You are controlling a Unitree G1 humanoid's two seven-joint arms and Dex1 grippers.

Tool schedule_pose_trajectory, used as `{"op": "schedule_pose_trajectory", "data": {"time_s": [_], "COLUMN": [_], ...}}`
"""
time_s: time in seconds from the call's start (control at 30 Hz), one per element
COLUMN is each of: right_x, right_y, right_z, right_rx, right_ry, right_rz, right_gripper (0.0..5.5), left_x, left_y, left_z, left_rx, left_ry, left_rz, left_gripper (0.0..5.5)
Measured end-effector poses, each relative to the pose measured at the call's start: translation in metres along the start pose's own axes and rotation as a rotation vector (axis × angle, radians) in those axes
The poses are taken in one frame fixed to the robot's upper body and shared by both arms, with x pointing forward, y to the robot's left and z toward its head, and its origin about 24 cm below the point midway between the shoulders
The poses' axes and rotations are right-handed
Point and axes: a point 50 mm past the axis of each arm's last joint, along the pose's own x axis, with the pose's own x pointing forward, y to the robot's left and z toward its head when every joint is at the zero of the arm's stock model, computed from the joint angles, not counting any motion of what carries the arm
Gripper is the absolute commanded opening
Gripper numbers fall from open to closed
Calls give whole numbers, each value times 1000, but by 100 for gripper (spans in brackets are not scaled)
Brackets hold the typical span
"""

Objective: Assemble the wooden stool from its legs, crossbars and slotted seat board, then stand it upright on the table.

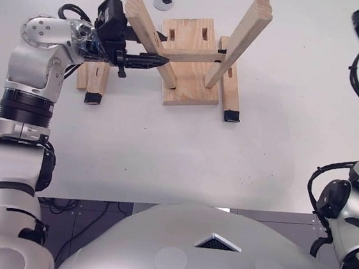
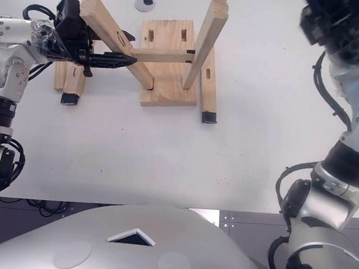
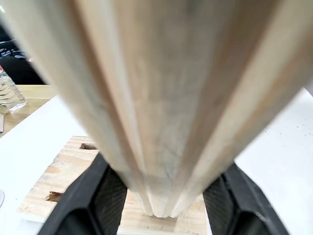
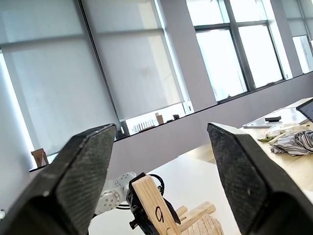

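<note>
**Halfway assembled**

The right gripper (image 4: 160, 142) hangs raised over the white tabletop (image 1: 164, 158), its textured black pads (image 4: 83, 176) spread wide. The left gripper (image 1: 154, 59) is clamped on a pale, square-cut wooden leg (image 1: 143, 21). This leg stands tilted from the flat slotted seat board (image 1: 187, 87), and a crossbar (image 1: 191, 54) joins it to a second leg (image 1: 244, 38). A round disc (image 1: 163, 2) lies beyond.

A small round disc (image 1: 163, 2), grey with a dark centre, lies on the white table (image 1: 165, 152), towards its far side. Black cables (image 1: 72, 208) show below the table's near edge. Large windows (image 4: 230, 49), partly covered by blinds (image 4: 49, 73), line the room's wall.
</note>
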Motion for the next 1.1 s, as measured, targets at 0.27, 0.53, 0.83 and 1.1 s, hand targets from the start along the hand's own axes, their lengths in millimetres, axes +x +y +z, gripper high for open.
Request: {"op": "schedule_pose_trajectory", "data": {"time_s": [0.27,0.53,0.83,1.1], "right_x": [-12,-3,-4,-28], "right_y": [-1,0,-3,-8], "right_z": [-20,-40,-75,-143], "right_rx": [-2,-18,-81,-267], "right_ry": [69,125,304,656], "right_rz": [-106,-145,-147,-61], "right_gripper": [341,341,341,341], "left_x": [16,40,59,39], "left_y": [-37,-49,-72,-79], "left_z": [-2,10,11,21], "left_rx": [-34,-209,-440,-458], "left_ry": [-92,-92,-60,-38], "left_rz": [435,872,579,61], "left_gripper": [201,201,362,460]}}
